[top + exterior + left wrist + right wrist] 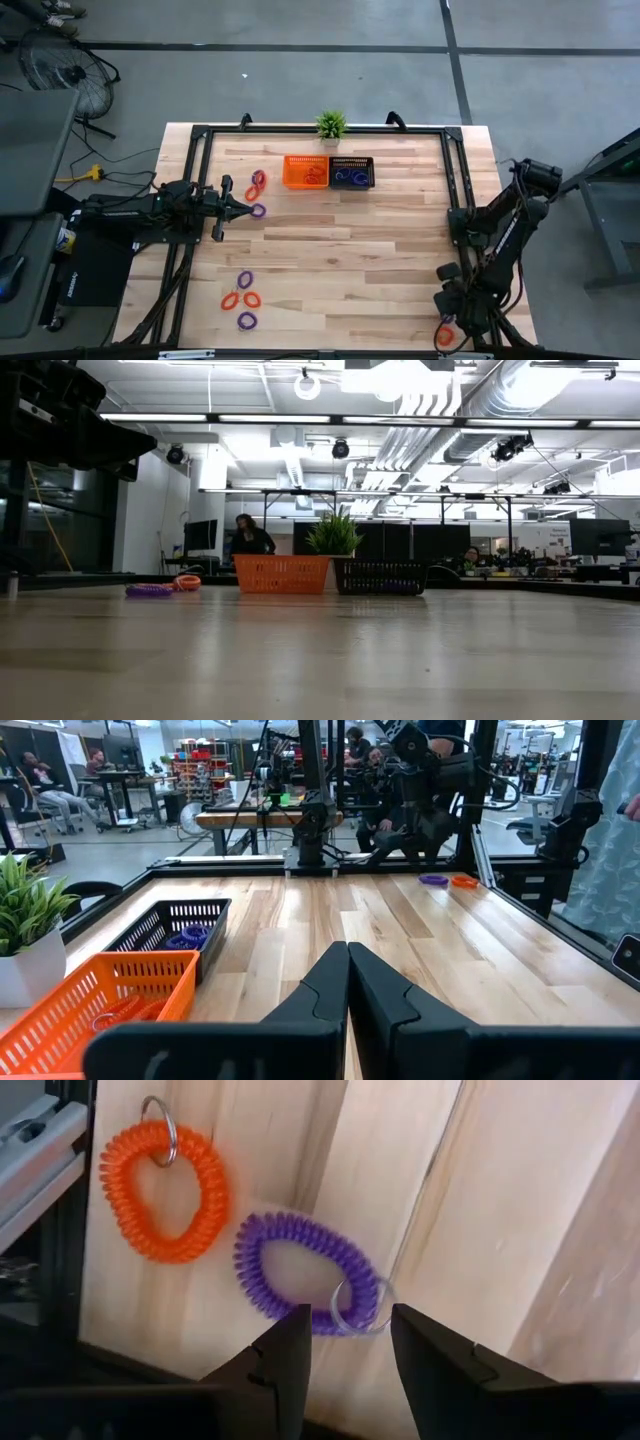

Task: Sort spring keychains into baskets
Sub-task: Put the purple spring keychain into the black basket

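Near the table's front right corner lie an orange spring keychain (165,1195) and a purple one (305,1270), flat on the wood. My right gripper (350,1330) points down over them, open; its fingers stand on either side of the purple keychain's metal ring (360,1305), and I see no touch. My left gripper (247,207) waits shut at the table's left, level, beside three keychains (257,192). The orange basket (306,172) and the black basket (352,172) stand side by side at the far middle, each holding keychains.
A small potted plant (331,125) stands just behind the baskets. Several more keychains (244,300) lie at the near left. A dark frame rail (60,1260) runs along the table's edge close to the orange keychain. People sit in the room beyond.
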Robot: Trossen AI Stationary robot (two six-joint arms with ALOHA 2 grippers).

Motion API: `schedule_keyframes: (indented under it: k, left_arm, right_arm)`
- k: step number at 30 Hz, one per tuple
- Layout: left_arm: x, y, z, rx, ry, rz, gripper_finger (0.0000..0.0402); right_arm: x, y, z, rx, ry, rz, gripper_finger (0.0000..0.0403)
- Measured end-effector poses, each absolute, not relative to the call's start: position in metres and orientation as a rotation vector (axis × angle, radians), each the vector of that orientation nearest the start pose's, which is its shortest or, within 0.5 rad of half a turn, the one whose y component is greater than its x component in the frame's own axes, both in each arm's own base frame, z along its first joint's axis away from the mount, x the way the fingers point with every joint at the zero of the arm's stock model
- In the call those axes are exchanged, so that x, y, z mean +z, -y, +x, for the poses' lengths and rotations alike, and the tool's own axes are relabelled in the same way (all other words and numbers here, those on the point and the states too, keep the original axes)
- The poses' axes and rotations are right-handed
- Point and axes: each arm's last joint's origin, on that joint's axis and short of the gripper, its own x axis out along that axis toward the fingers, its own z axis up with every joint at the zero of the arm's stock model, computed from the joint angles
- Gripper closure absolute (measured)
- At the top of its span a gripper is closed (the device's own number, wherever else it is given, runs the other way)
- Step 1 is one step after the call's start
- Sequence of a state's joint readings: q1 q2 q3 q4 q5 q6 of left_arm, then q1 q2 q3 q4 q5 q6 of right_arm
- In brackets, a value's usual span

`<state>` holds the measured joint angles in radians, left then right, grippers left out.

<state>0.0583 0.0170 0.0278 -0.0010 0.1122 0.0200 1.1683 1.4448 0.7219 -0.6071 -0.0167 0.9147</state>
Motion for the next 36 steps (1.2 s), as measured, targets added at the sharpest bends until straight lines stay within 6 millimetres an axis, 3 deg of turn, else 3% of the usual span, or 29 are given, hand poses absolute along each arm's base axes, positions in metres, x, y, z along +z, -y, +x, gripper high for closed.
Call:
schedule_keyframes:
  k: [12,19,27,36]
  left_arm:
    - [0.172,-0.002,0.097,-0.053,0.01,0.021,0.0401]
    - [0.172,-0.002,0.097,-0.054,0.011,0.021,0.0401]
    - [0.172,-0.002,0.097,-0.053,0.01,0.021,0.0401]
    - [0.172,-0.002,0.097,-0.054,0.011,0.021,0.0401]
  right_arm:
    - [0.155,-0.217,0.094,0.517,-1.325,-0.237,0.0268]
    - [0.14,-0.226,0.096,0.611,-1.334,-0.327,0.0268]
    - [0.127,-0.23,0.099,0.594,-1.34,-0.382,0.0269]
    - [0.126,-0.228,0.099,0.575,-1.325,-0.404,0.0326]
